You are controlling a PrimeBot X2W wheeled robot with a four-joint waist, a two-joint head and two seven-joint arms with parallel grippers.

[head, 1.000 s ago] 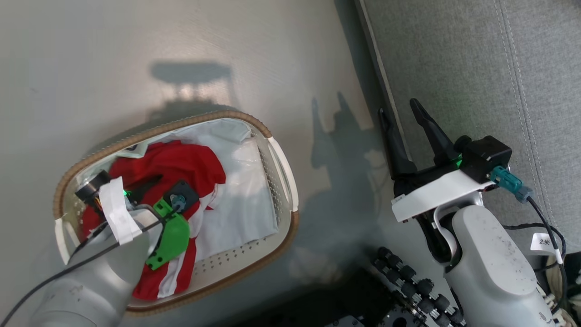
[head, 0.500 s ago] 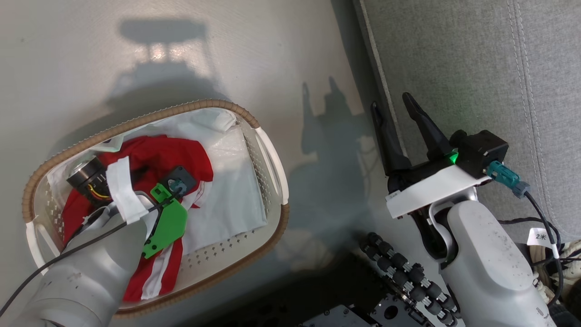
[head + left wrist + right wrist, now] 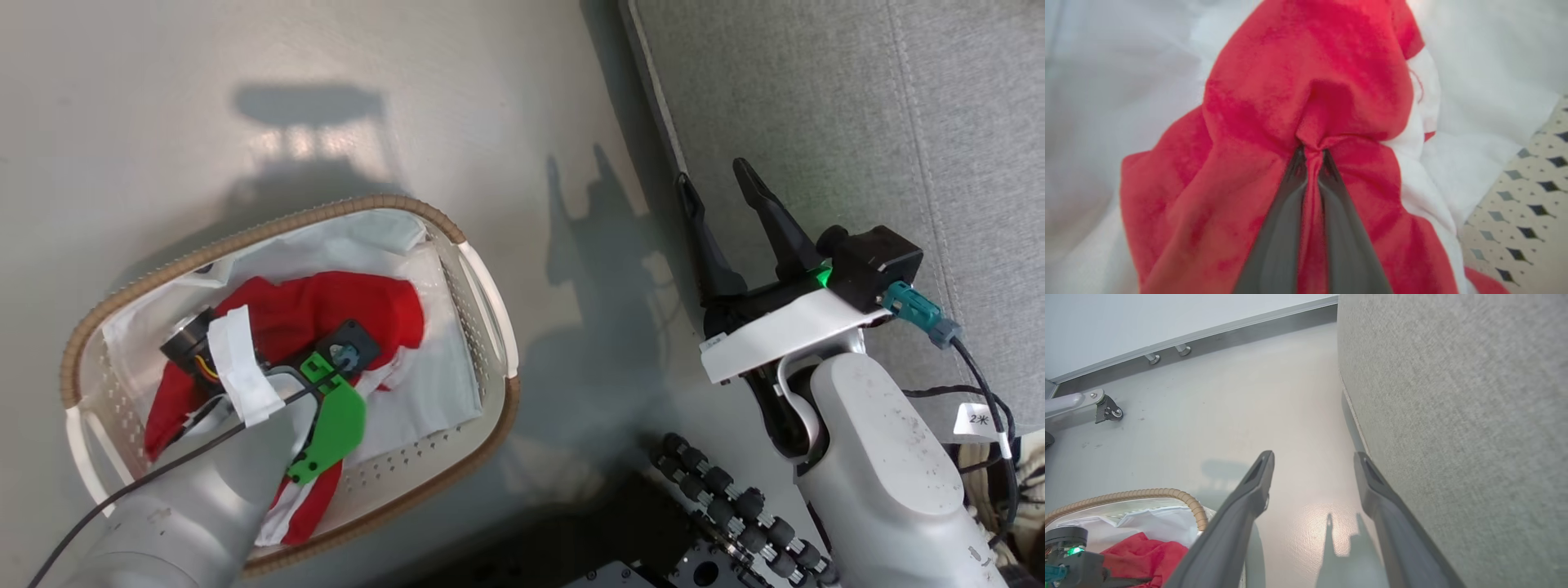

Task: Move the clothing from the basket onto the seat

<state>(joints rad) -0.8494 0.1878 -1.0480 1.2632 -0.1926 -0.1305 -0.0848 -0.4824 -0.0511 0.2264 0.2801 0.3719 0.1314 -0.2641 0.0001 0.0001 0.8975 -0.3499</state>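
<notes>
The white perforated basket [image 3: 486, 294] with a brown rim stands on the floor at the lower left of the head view. Inside it lies the red clothing [image 3: 359, 304] with white panels, over a plain white liner cloth [image 3: 433, 384]. My left arm reaches down into the basket. In the left wrist view my left gripper [image 3: 1311, 153] is shut on a pinched fold of the red clothing [image 3: 1306, 81]. My right gripper [image 3: 718, 186] hangs open beside the edge of the grey seat [image 3: 857, 122], holding nothing. The right wrist view has the seat [image 3: 1453, 396] to the right of that open gripper [image 3: 1312, 457].
Pale grey floor [image 3: 245, 82] lies between the basket and the seat, with arm shadows on it. My wheeled base with black rollers [image 3: 727, 506] sits at the bottom. A caster and metal leg [image 3: 1106, 410] stand near the far wall in the right wrist view.
The head camera has shifted between frames. The red garment now bunches higher and further right in the basket, gathered up where my left gripper holds it. The right gripper stays open.
</notes>
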